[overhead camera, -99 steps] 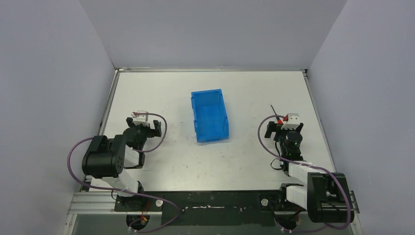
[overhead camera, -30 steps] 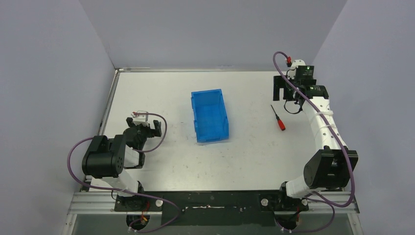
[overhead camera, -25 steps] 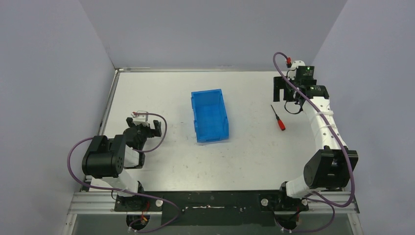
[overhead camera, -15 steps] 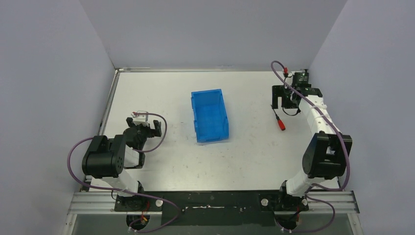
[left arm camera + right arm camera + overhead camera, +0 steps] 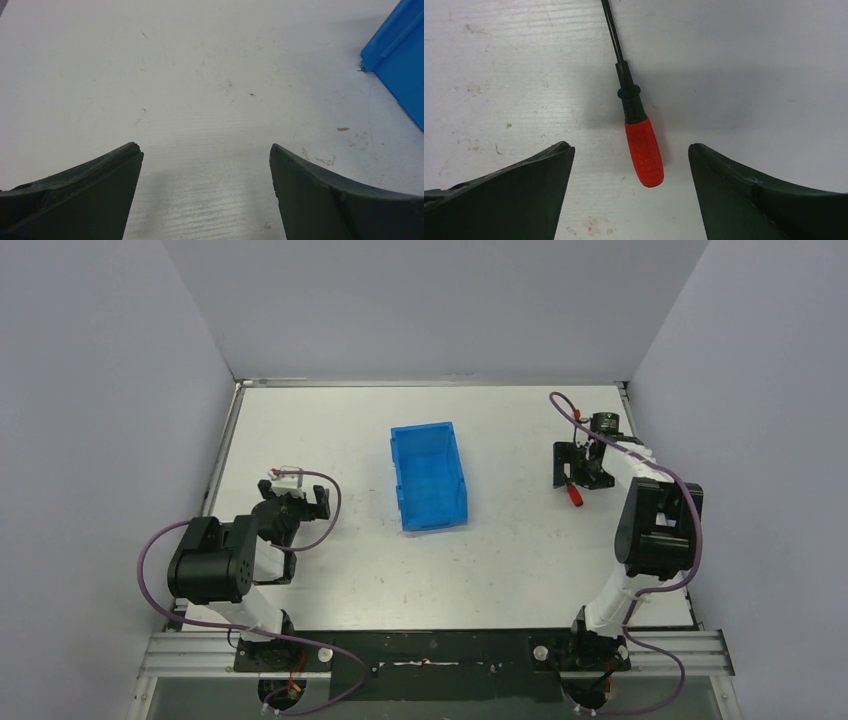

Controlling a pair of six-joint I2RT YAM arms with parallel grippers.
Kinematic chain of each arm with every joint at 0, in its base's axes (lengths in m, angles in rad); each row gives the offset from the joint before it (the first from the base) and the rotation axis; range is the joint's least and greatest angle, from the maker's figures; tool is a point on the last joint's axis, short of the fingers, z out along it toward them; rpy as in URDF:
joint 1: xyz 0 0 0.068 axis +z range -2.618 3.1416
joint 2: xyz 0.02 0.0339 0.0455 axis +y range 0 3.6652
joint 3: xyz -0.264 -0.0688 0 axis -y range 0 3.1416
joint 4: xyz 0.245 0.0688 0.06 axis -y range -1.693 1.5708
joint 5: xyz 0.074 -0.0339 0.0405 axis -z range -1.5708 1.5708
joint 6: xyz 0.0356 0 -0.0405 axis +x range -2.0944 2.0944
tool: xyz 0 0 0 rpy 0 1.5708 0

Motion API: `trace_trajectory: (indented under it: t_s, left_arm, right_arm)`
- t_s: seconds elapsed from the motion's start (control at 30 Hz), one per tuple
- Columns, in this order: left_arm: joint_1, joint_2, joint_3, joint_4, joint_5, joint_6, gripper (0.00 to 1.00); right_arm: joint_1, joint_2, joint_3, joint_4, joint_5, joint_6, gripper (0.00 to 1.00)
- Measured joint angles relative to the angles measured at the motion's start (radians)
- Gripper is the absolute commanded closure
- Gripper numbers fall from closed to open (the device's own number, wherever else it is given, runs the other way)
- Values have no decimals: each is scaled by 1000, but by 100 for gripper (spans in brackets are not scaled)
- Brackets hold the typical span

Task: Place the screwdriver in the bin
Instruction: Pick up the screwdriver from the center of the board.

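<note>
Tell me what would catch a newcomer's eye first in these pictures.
The bright blue bin stands out most, sitting alone near the middle of the white table. Next is the screwdriver with its red handle, lying flat on the table on the right arm's side of the bin. The right gripper hangs open directly over it, one finger on each side of the handle and neither touching it.

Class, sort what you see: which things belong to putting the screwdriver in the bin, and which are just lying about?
Job: screwdriver, bin, open right end effector above the screwdriver.
Just there: left end effector, purple cables, table.
</note>
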Motion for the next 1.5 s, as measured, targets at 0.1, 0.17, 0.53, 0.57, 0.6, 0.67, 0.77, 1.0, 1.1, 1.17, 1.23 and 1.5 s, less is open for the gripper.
trace_trajectory:
  t_s: [0.1, 0.17, 0.53, 0.57, 0.6, 0.67, 0.77, 1.0, 1.1, 1.17, 1.23, 1.5]
  left_arm:
    - [0, 0, 0, 0, 0, 0, 3]
    - [0, 0, 0, 0, 0, 0, 3]
    - [0, 0, 0, 0, 0, 0, 3]
    - [0, 0, 0, 0, 0, 0, 3]
    - [0, 0, 0, 0, 0, 0, 3]
    - [0, 0, 0, 0, 0, 0, 3]
    - [0, 0, 0, 0, 0, 0, 3]
    - [0, 0, 0, 0, 0, 0, 3]
    - [0, 0, 0, 0, 0, 0, 3]
    - [0, 0, 0, 0, 0, 0, 3]
    - [0, 0, 0, 0, 0, 0, 3]
    - [0, 0, 0, 0, 0, 0, 3]
  right_arm:
    - [-1, 32, -6, 20, -4, 2, 21]
    - [-5, 56, -7, 29, -7, 3, 29]
    - [-5, 90, -8, 49, -13, 8, 73]
    - [-5, 90, -8, 49, -13, 8, 75]
    - [-5, 90, -8, 50, -11, 8, 76]
    - [-5, 88, -7, 47, -9, 9, 80]
    - [-5, 79, -3, 26, -1, 11, 82]
    - [-4, -11, 76, -63, 23, 18, 83]
    - [0, -60, 130, -93, 33, 26, 83]
    - [5, -91, 172, -114, 41, 35, 83]
    - [12, -113, 214, -137, 55, 50, 83]
    - [108, -132, 335, -233, 153, 114, 81]
